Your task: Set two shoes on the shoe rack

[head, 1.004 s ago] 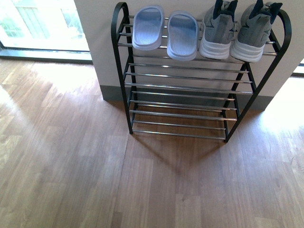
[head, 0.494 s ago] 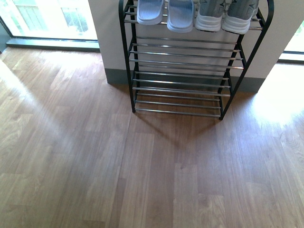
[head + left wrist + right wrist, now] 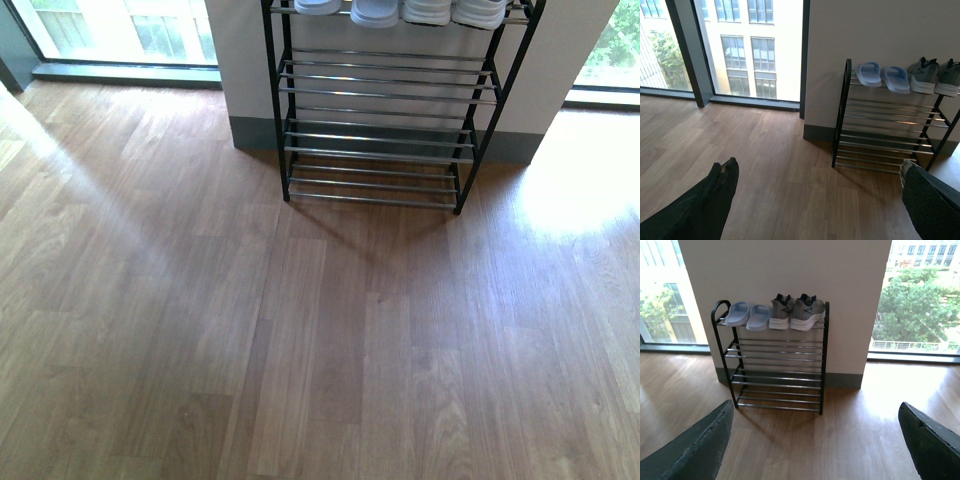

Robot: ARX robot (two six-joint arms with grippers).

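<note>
Both claws (image 3: 817,200) (image 3: 815,440) gape empty, well apart from shoes (image 3: 797,312) atop rack (image 3: 775,365)

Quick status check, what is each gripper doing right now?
Left gripper: open, holding nothing.
Right gripper: open, holding nothing.
Both grey sneakers already sit on the shoe rack.

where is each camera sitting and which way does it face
Front view: on the body, tilted down at the floor; rack cut off at the top; no arm shows.
Left wrist view: looks past its open fingers at the rack, seen at an angle.
Right wrist view: faces the rack squarely; open fingers at the corners.
Both wrist views share the shoes and slippers on the top shelf.
</note>
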